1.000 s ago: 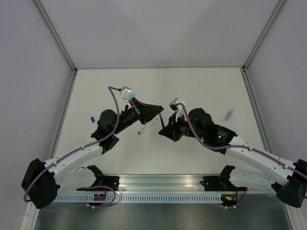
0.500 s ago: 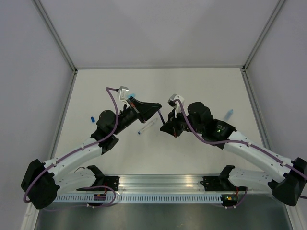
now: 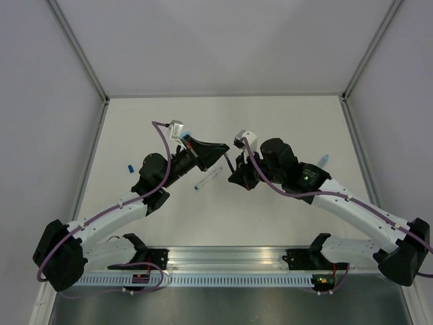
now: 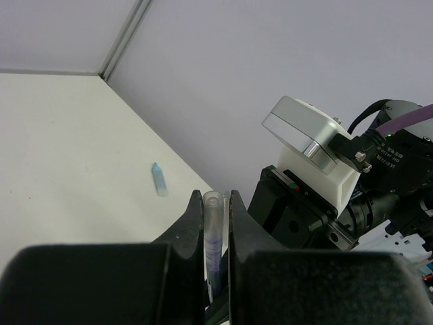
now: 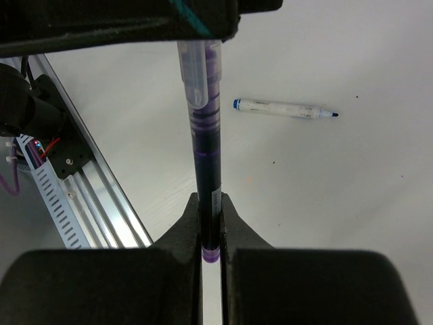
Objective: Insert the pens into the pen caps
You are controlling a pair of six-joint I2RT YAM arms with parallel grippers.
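Alignment decides this step: with the right claw (image 5: 210, 206) clamped on the dark pen (image 5: 205, 145) and the left claw (image 4: 216, 201) pinching the clear cap (image 4: 214, 233) over its tip, held aloft near the spare whitish pen (image 5: 281, 108) on the tabletop (image 5: 338, 196), push straight along the shaft.

Top view: high, looking down on table (image 3: 284, 122). Wrist views: close, facing each other, sharing capped pen (image 5: 206, 156).

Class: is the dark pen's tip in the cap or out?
In: the dark pen shows through the translucent cap around its end. Fully seated: cannot tell.
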